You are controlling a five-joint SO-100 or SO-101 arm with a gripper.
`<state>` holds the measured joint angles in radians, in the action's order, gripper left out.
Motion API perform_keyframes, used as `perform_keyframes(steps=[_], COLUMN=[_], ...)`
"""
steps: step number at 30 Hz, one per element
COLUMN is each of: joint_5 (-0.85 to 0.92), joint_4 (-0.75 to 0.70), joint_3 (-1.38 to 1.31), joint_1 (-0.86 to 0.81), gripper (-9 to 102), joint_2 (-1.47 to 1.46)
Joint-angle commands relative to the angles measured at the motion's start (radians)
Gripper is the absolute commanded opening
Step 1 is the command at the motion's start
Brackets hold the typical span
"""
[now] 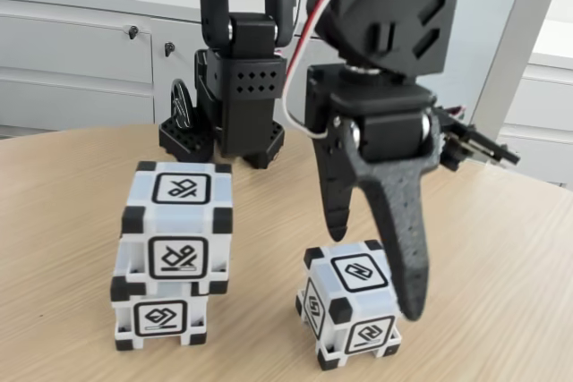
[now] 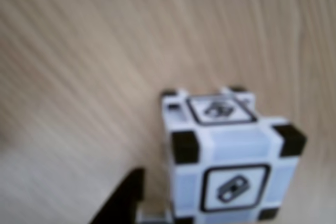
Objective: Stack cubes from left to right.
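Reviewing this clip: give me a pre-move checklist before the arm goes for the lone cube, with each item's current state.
1. Two white plastic cubes with black corners are stacked at left in the fixed view, upper cube on lower cube: ok, though the upper one sits slightly offset.
2. Third white black-cornered cube stands alone on the light wooden table: ok.
3. Black two-finger gripper open: ok.
4. Fingers straddle the lone cube: not ok; one finger hangs beside it, the other above and behind.
5. Lone cube square to the jaws: cannot tell; it looks rotated.
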<state>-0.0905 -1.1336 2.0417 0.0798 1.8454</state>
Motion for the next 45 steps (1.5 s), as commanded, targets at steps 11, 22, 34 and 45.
perform_keyframes(steps=[11,22,34,45], joint_5=[-0.063,-0.1,-0.086,-0.072], joint_4=[0.009,0.009,0.008,0.008], joint_3=[-0.04,-0.04,-0.04,-0.029], joint_1=[-0.012,-0.012,-0.012,-0.012], gripper=[30,0,0,0], joint_2=[-0.103,-0.12,-0.097,0.008])
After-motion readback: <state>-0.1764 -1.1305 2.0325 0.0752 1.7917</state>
